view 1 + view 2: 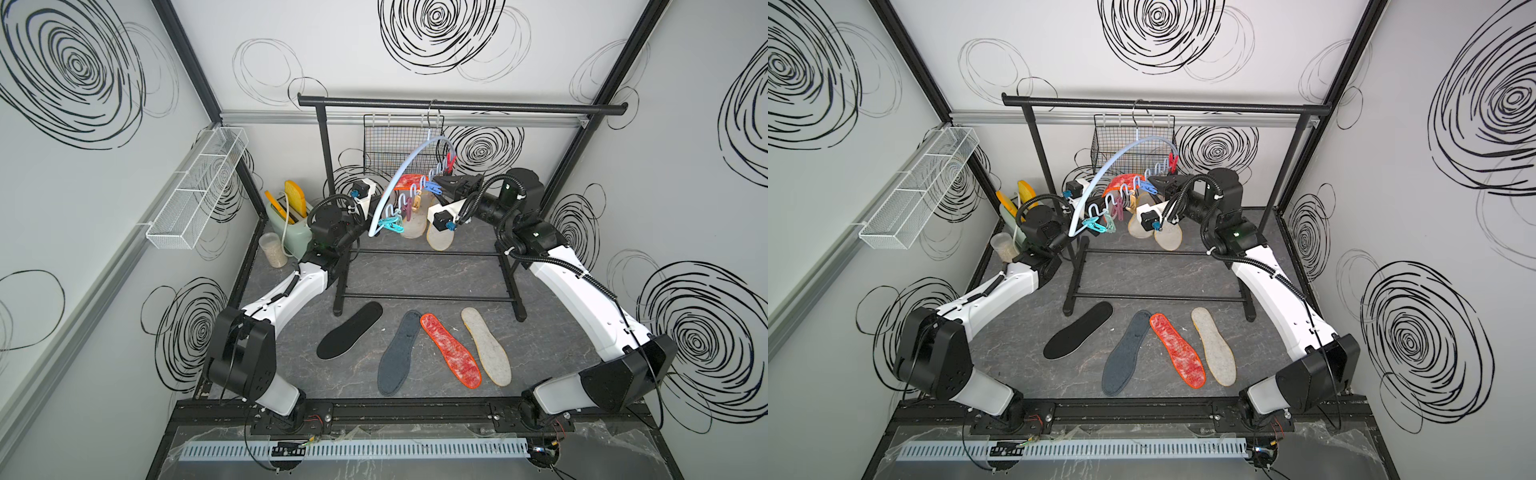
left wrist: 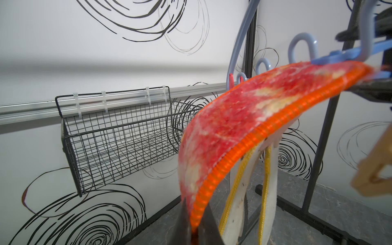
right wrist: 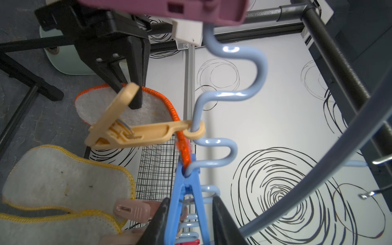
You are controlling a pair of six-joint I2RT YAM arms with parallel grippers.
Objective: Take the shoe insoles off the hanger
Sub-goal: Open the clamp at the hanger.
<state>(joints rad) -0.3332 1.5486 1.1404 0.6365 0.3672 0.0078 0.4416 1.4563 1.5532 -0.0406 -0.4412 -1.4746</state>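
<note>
The pale blue hanger [image 1: 399, 174] [image 1: 1108, 166] hangs tilted from the black rail. A mottled red, orange-edged insole [image 2: 244, 127] [image 1: 409, 181] is clipped to it by a blue peg [image 3: 186, 191]. My left gripper [image 2: 196, 229] is shut on that insole's free end. My right gripper [image 3: 191, 198] [image 1: 435, 184] straddles the blue peg's handles, one finger touching and a narrow gap at the other. Two pale yellow-edged insoles [image 1: 440, 232] [image 3: 63, 180] hang lower. On the table lie a black [image 1: 351, 330], a grey-blue [image 1: 397, 353], a red [image 1: 451, 351] and a pale insole [image 1: 486, 345].
The black garment rail [image 1: 457, 106] carries the hanger, with its base bars on the table behind the loose insoles. A black wire basket [image 1: 395, 141] hangs on the back wall. A mint toaster [image 1: 291, 224] and a jar [image 1: 272, 249] stand back left. A white mesh shelf [image 1: 199, 187] lines the left wall.
</note>
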